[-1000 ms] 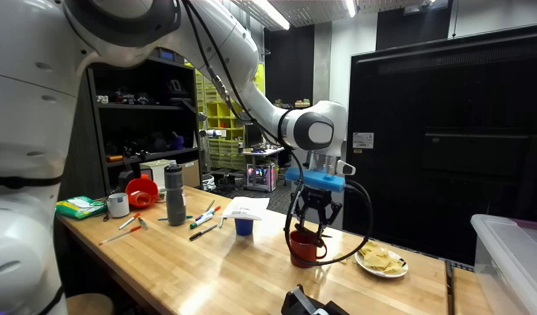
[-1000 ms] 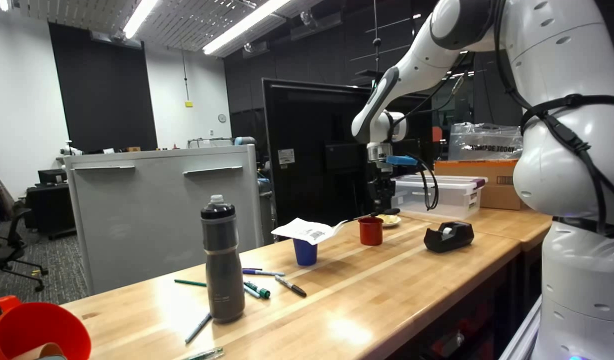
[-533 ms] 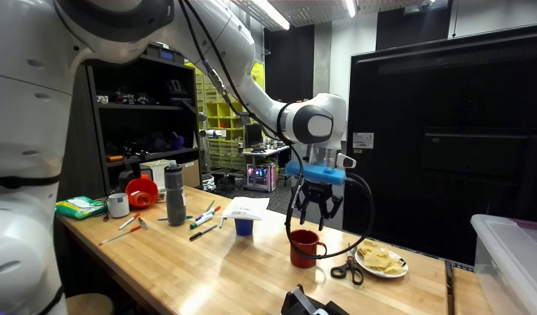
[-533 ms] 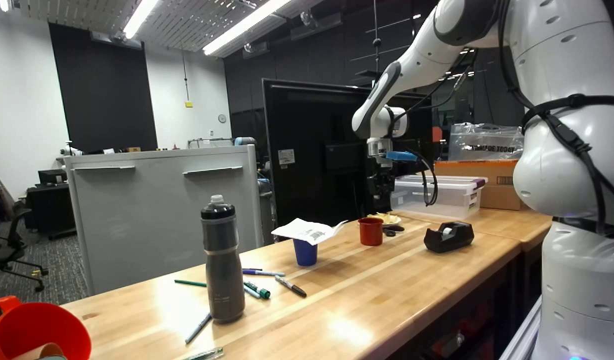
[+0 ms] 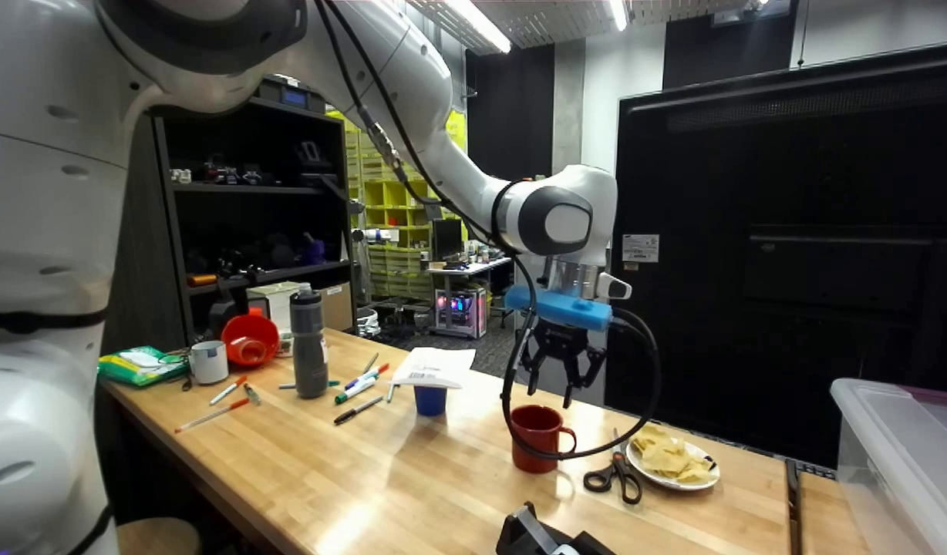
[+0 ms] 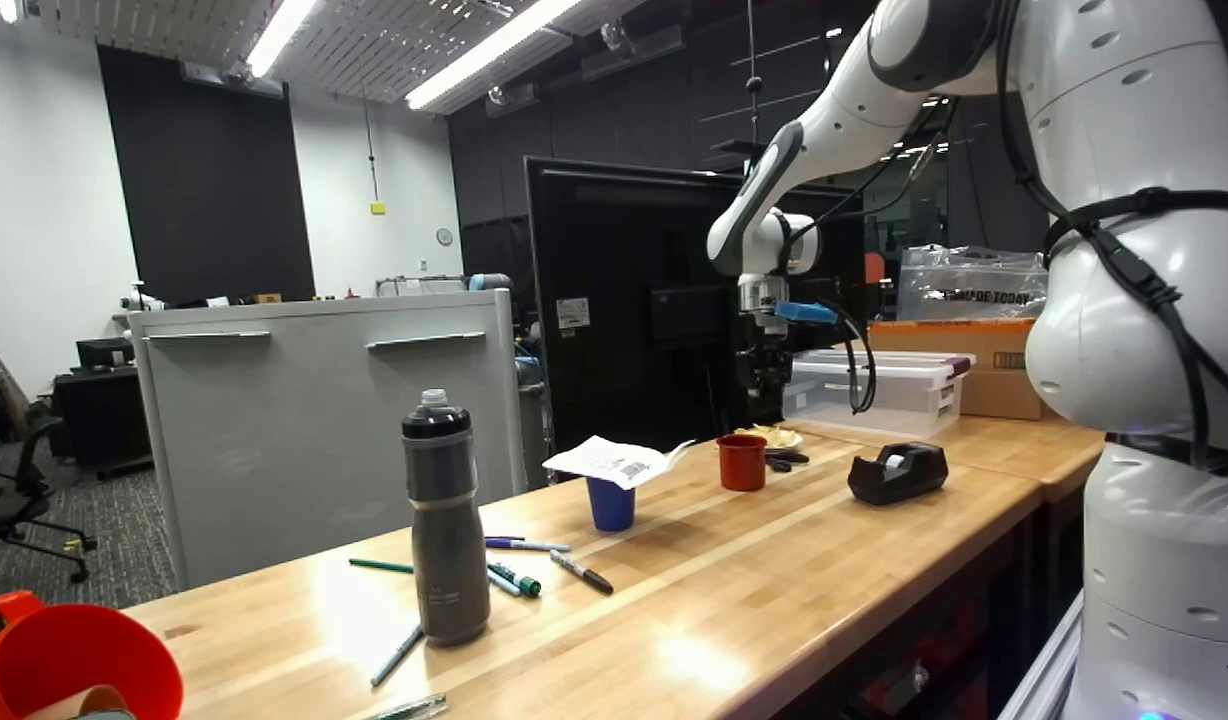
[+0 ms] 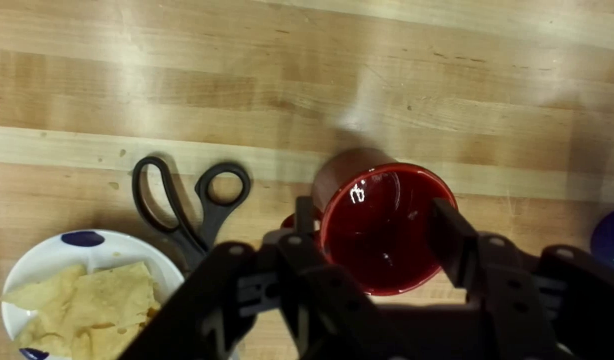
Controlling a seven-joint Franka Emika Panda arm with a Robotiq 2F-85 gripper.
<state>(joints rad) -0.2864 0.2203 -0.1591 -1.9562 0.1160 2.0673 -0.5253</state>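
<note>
I see the gripper point(image 5: 549, 396) hanging just above the red mug point(image 6: 742, 463), its fingers spread apart and clear of the rim. The mug stands upright on the wooden table point(image 6: 734, 590), its handle toward the scissors point(image 7: 214, 218), which lie near it. Farther from the mug that way is a white plate point(image 7: 163, 262) of chips point(image 7: 104, 300). On the mug's opposite side stands a blue cup point(image 6: 611, 506) topped by white paper point(image 6: 609, 460), and a black tape dispenser point(image 6: 899, 477) sits apart from the mug.

Strip lights point(image 6: 494, 52) shine from the ceiling point(image 6: 374, 45) over a wooden counter point(image 6: 734, 600), a white wall point(image 6: 409, 170), a gray cabinet point(image 6: 334, 440) and gray carpet point(image 6: 124, 540); in an exterior view, dark shelves point(image 5: 257, 188) stand near yellow racking point(image 5: 396, 270).
</note>
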